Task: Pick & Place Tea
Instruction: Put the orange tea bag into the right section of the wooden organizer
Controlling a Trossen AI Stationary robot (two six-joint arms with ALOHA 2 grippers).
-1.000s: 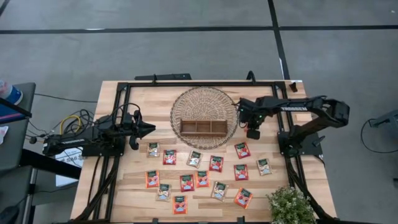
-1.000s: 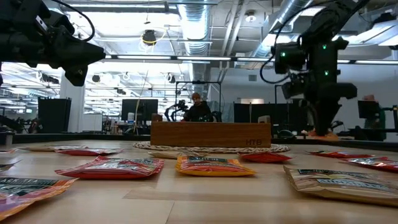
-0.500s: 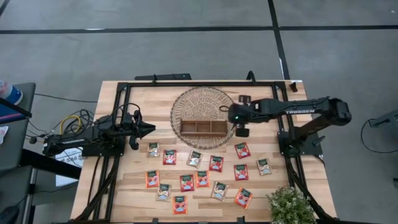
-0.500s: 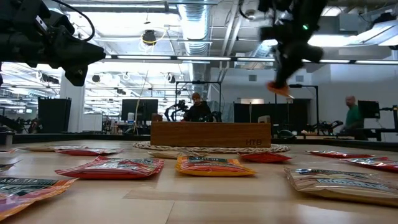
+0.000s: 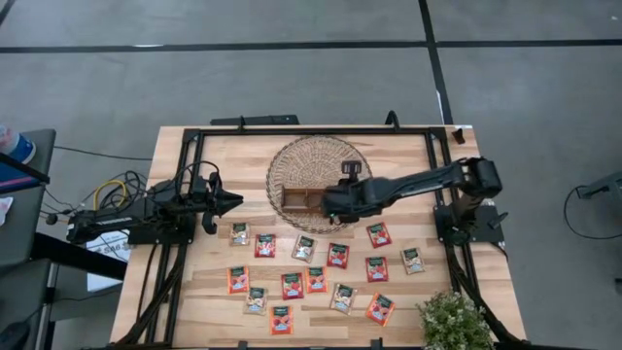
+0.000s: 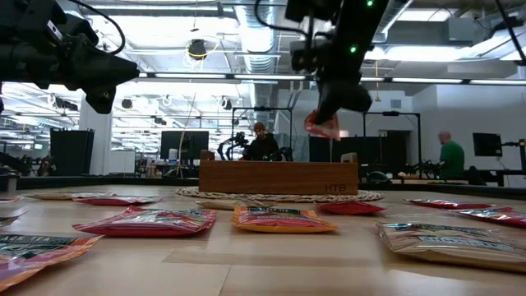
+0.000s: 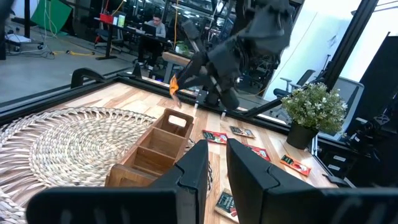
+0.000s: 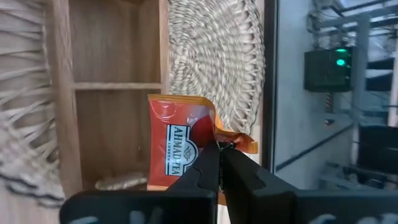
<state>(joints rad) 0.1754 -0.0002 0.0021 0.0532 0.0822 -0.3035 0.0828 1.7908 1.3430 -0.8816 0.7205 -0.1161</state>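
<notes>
My right gripper point(image 5: 330, 202) hovers over the right end of the brown wooden tray point(image 5: 306, 198), shut on an orange-red tea sachet point(image 8: 177, 149). The sachet also shows in the low view point(image 6: 322, 126). The tray stands on the round wicker basket point(image 5: 319, 156). No sachet lies in any tray compartment. Several more tea sachets point(image 5: 292, 284) lie flat on the table's near half. My left gripper point(image 5: 233, 201) waits at the table's left, level, pointing at the basket, with a narrow gap between its fingers point(image 7: 199, 168) and nothing in it. My right gripper pinches the sachet's crumpled side edge point(image 8: 225, 140) between its two fingers. The fingers slant down from the table's right. The sachet hangs below the fingers point(image 6: 322, 126), lifted clear above the tray.
A potted plant point(image 5: 452, 319) stands at the near right corner. Black frame rails point(image 5: 311, 130) run round the table. People show in the room beyond the far edge point(image 6: 450, 156).
My right gripper has swung from beside the basket's right rim toward the table's left and somewhat up, turning as it went. It now hangs over the tray, and the orange-red sachet has stayed in its hold, clear of the table throughout.
</notes>
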